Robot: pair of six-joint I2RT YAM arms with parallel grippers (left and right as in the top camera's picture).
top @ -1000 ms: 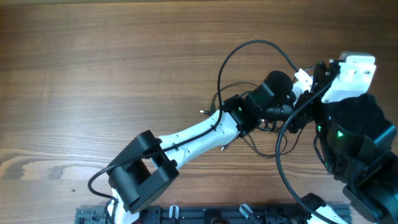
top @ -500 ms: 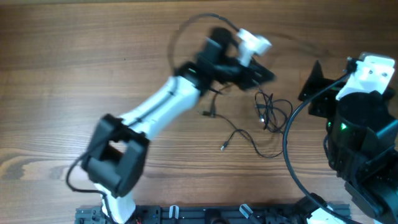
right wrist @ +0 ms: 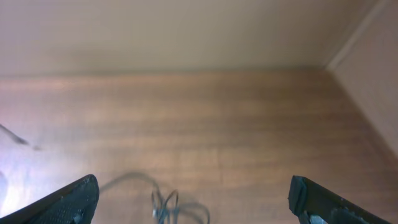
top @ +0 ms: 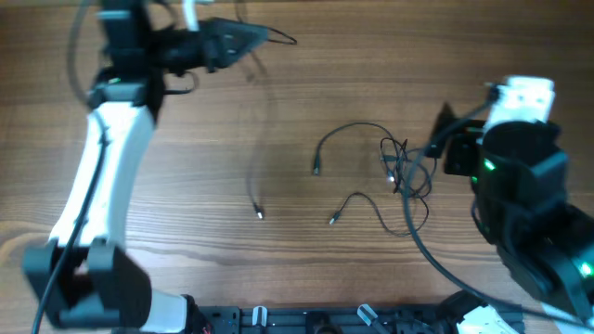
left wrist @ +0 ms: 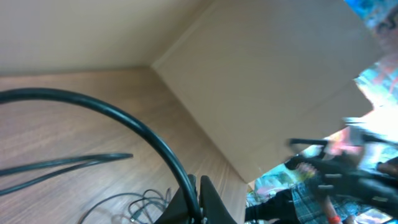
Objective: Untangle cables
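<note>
Overhead, the left gripper sits at the upper left of the frame, its fingers pressed together on a lone cable. A short loop pokes past the tips, and the rest trails, blurred, down to a plug on the table. The other cables lie in a loose tangle right of centre. The right gripper has its fingers spread wide at the lower corners of its wrist view, holding nothing.

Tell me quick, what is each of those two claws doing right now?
Left gripper: closed, apparently pinching one thin cable.
Right gripper: open wide, holding nothing.
</note>
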